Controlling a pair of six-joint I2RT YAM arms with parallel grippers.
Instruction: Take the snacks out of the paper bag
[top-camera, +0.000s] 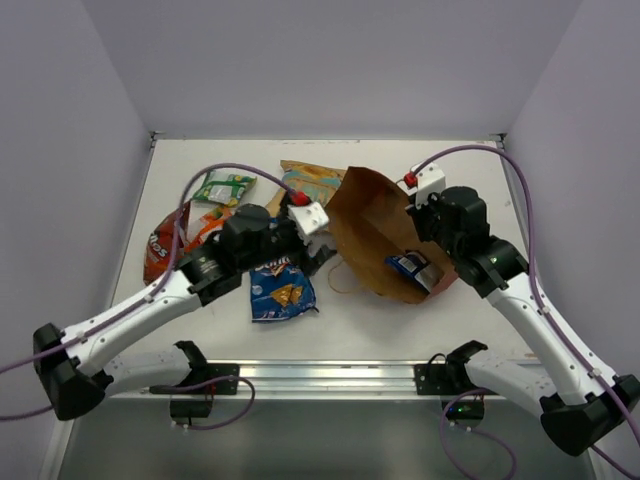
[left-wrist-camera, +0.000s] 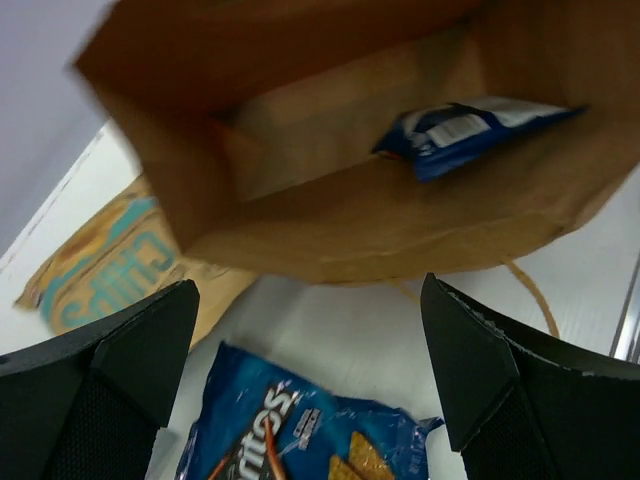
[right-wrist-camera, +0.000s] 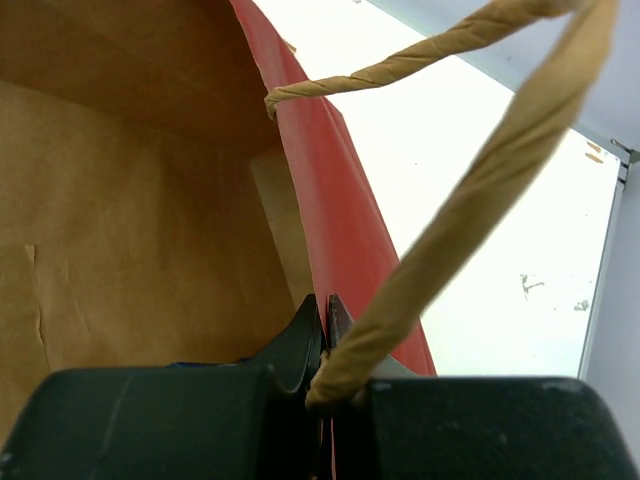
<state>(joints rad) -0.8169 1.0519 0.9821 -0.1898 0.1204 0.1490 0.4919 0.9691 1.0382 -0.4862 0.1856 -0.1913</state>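
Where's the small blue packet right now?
In the top view, the small blue packet lies inside the paper bag, right of centre, close to the right gripper, which pinches the bag's wall.

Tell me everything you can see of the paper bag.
The paper bag is creased brown kraft inside, with a red outer face that shows in the right wrist view. It lies tipped on the table, its mouth gaping toward the left arm. One blue snack packet rests inside on the lower wall. A twisted-paper loop handle runs down past the right gripper, which is shut on the bag's wall edge. A second handle trails on the table by the mouth.
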